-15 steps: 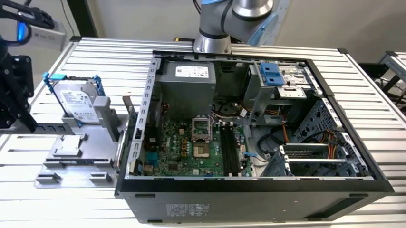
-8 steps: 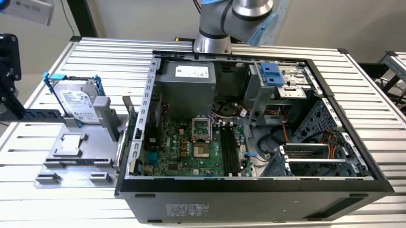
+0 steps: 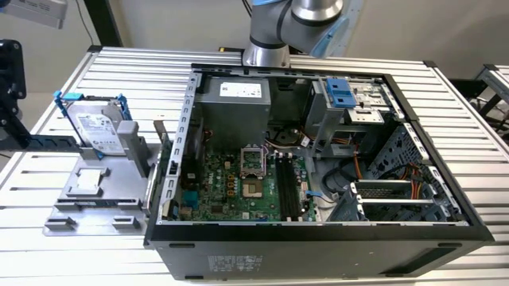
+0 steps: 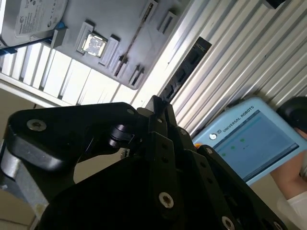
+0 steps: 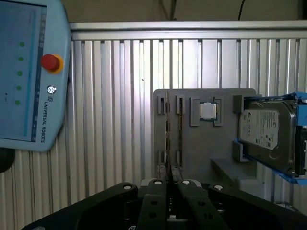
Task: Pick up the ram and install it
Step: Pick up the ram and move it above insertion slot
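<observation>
— Where is the ram [image 4: 139,31]?
— I see it in my gripper, and another on edge in a slotted holder on the grey tray [image 5: 206,143], beside the processor chip [image 5: 207,111]; the hard drive [image 5: 266,136] sits at the tray's far end; the tray lies outside the open computer case [image 3: 318,244], at the exterior view's left.
— And the fingers?
— My gripper [image 5: 169,178] hangs above the tray, with the ram; its fingers are closed, holding it.

Open computer case [image 3: 318,253], hard drive [image 3: 99,132]
</observation>
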You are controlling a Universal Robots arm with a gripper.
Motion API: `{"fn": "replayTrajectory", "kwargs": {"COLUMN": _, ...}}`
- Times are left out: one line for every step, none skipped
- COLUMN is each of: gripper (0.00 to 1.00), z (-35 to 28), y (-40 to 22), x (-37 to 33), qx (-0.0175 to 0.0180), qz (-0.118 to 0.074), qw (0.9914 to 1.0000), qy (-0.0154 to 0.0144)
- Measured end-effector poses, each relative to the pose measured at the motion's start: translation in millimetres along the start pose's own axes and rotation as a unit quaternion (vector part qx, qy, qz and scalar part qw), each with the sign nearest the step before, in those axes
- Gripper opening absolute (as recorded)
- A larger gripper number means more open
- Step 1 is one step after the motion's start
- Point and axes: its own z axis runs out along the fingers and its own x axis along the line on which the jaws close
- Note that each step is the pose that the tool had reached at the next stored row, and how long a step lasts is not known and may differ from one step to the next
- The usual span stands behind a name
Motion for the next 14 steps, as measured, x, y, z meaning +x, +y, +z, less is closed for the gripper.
{"fn": "replayTrajectory", "kwargs": {"gripper": 0.0, "z": 0.0, "y": -1.9, "x": -0.1, "qx": -0.0001, "qz": 0.0, "qw": 1.0, "qy": -0.0001}}
{"fn": "replayTrajectory", "kwargs": {"gripper": 0.0, "z": -0.1, "y": -4.4, "x": -0.1, "qx": -0.0004, "qz": 0.0, "qw": 1.0, "qy": -0.0001}}
{"fn": "replayTrajectory", "kwargs": {"gripper": 0.0, "z": -0.2, "y": -7.3, "x": -0.2, "qx": -0.0009, "qz": 0.0, "qw": 1.0, "qy": -0.0001}}
{"fn": "replayTrajectory", "kwargs": {"gripper": 0.0, "z": -0.2, "y": -9.8, "x": -0.2, "qx": -0.0011, "qz": 0.0, "qw": 1.0, "qy": -0.0001}}
{"fn": "replayTrajectory", "kwargs": {"gripper": 0.0, "z": -0.3, "y": -12.4, "x": -0.3, "qx": -0.0013, "qz": 0.0, "qw": 1.0, "qy": -0.0001}}
{"fn": "replayTrajectory", "kwargs": {"gripper": 0.0, "z": -0.4, "y": -14.9, "x": -0.3, "qx": -0.0015, "qz": 0.0, "qw": 1.0, "qy": -0.0001}}
{"fn": "replayTrajectory", "kwargs": {"gripper": 0.0, "z": -0.5, "y": -17.1, "x": -0.3, "qx": -0.0017, "qz": 0.0, "qw": 1.0, "qy": -0.0001}}
{"fn": "replayTrajectory", "kwargs": {"gripper": 0.0, "z": -0.7, "y": -19.4, "x": -0.4, "qx": -0.0018, "qz": 0.0, "qw": 1.0, "qy": 0.0}}
{"fn": "replayTrajectory", "kwargs": {"gripper": 0.0, "z": -0.8, "y": -21.7, "x": -0.4, "qx": -0.002, "qz": 0.0, "qw": 1.0, "qy": 0.0}}
{"fn": "replayTrajectory", "kwargs": {"gripper": 0.0, "z": -0.8, "y": -23.9, "x": -0.5, "qx": -0.002, "qz": 0.0, "qw": 1.0, "qy": 0.0}}
{"fn": "replayTrajectory", "kwargs": {"gripper": 0.0, "z": -0.9, "y": -26.2, "x": -0.5, "qx": -0.0021, "qz": 0.0, "qw": 1.0, "qy": 0.0}}
{"fn": "replayTrajectory", "kwargs": {"gripper": 0.0, "z": -1.0, "y": -27.9, "x": -0.6, "qx": -0.0022, "qz": -0.001, "qw": 1.0, "qy": 0.0}}
{"fn": "replayTrajectory", "kwargs": {"gripper": 0.0, "z": -1.1, "y": -29.5, "x": -0.6, "qx": -0.0022, "qz": -0.001, "qw": 1.0, "qy": 0.0}}
{"fn": "replayTrajectory", "kwargs": {"gripper": 0.0, "z": -1.1, "y": -31.0, "x": -0.6, "qx": -0.0022, "qz": -0.002, "qw": 1.0, "qy": 0.0}}
